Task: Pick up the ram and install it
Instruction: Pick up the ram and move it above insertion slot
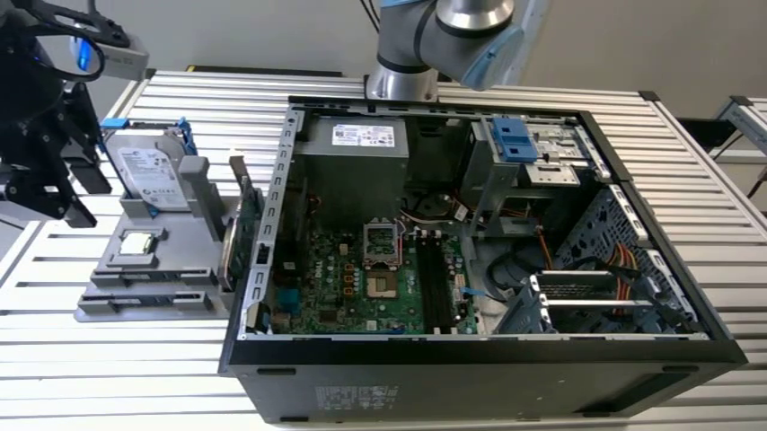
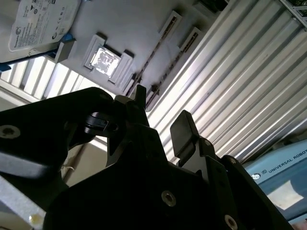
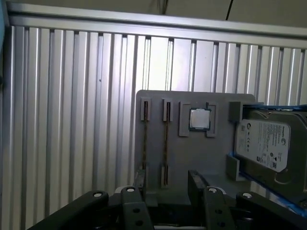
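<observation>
Two thin ram sticks (image 3: 165,143) (image 3: 145,141) stand on edge in parallel slots of a grey holder (image 3: 211,158). In the second wrist view the ram (image 2: 172,67) shows as dark lines beyond the fingers. My gripper (image 3: 168,182) hovers above the holder's end, open, with nothing between its black fingers (image 3: 139,184). One stick lines up with the gap between them. In the exterior view the gripper (image 1: 60,180) hangs at the far left, above and beside the holder (image 1: 108,305). The second wrist view shows the gripper (image 2: 160,112) with its two tips apart.
The holder also carries a square silver processor (image 3: 199,119) and a hard drive (image 3: 264,143) in a blue bracket. A green expansion card (image 1: 240,233) stands between the holder and the open computer case (image 1: 480,359). The motherboard (image 1: 359,287) lies inside. The ribbed metal table (image 3: 72,120) surrounds everything.
</observation>
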Available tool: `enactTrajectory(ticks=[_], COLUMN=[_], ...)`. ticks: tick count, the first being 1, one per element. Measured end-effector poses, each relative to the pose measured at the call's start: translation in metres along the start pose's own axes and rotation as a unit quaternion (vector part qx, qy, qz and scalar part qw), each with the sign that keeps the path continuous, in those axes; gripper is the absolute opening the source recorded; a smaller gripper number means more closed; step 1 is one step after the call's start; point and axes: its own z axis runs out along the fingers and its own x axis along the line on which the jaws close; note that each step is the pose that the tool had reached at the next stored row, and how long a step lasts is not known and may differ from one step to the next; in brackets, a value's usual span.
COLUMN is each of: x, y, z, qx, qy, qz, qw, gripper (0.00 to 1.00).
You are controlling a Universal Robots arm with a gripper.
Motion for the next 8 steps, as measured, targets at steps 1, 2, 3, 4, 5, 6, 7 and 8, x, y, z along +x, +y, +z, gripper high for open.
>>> enactTrajectory(ticks=[1, 2, 3, 4, 5, 6, 7, 8], x=[0.0, 0.0001, 0.0001, 0.0001, 0.0002, 0.0002, 0.0002, 0.0003], y=[0.0, 0.0, 0.0, 0.0, 0.0001, 0.0001, 0.0001, 0.0002], z=[0.0006, 0.0012, 0.0018, 0.0024, 0.0032, 0.0039, 0.0046, 0.0052], qx=[0.0001, 0.0003, 0.0005, 0.0005, 0.0006, 0.0006, 0.0006, 0.0006], qy=[0.0, -0.0001, -0.0001, -0.0001, -0.0001, -0.0001, -0.0001, -0.0001], qz=[0.002, 0.005, 0.008, 0.01, 0.011, 0.011, 0.011, 0.011], qw=[1.0, 1.0, 1.0, 1.0, 0.9999, 0.9999, 0.9999, 0.9999], gripper=[1.0, 1.0, 1.0, 1.0, 1.0, 1.0, 1.0, 1.0])
